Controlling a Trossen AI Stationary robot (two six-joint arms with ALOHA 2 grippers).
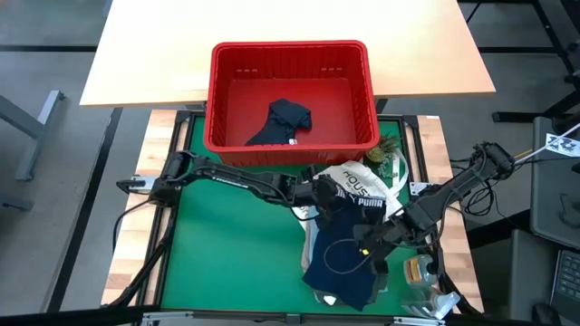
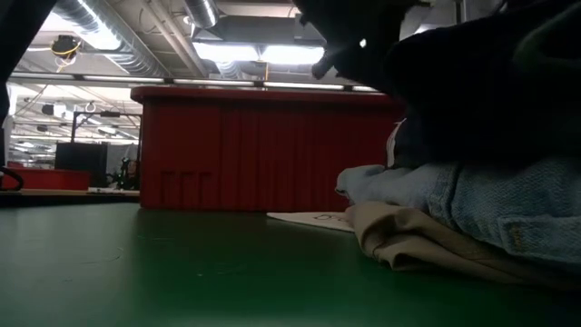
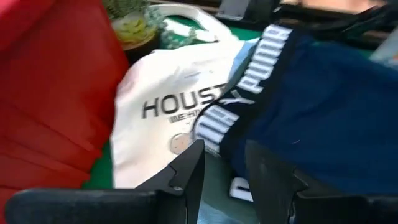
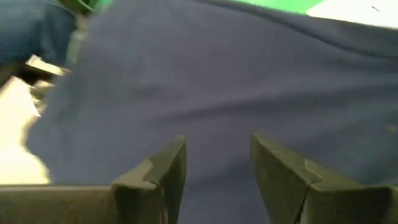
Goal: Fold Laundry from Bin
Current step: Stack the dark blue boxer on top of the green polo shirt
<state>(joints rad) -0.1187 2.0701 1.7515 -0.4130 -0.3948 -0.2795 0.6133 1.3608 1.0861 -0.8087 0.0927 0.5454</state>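
Observation:
Navy shorts [image 1: 347, 254] with a white-lettered waistband [image 3: 261, 59] lie spread on a pile of laundry at the table's right. In the low view the pile shows a light blue garment [image 2: 472, 195] over a beige one [image 2: 427, 241]. My left gripper [image 1: 323, 195] is part open above the shorts at the waistband end. My right gripper [image 1: 372, 251] is open, its fingers just over the middle of the navy cloth [image 4: 217, 93]; I cannot tell whether it touches. The red bin [image 1: 290, 63] stands at the far side with a dark garment [image 1: 283, 122] on its floor. My left gripper has nothing between its two fingers, over the waistband's edge [image 3: 225, 152], near the corner toward the bin. The fingers come from the table's left, slanting down. The shorts lie on the pile.
A white tote bag printed HOUSTON [image 1: 361, 181] lies between the bin and the pile, partly under the shorts. A small green plant [image 1: 387, 154] stands by the bin's right corner. Small items [image 1: 419, 270] sit at the table's near right. Bare green mat [image 1: 236, 254] lies to the left.

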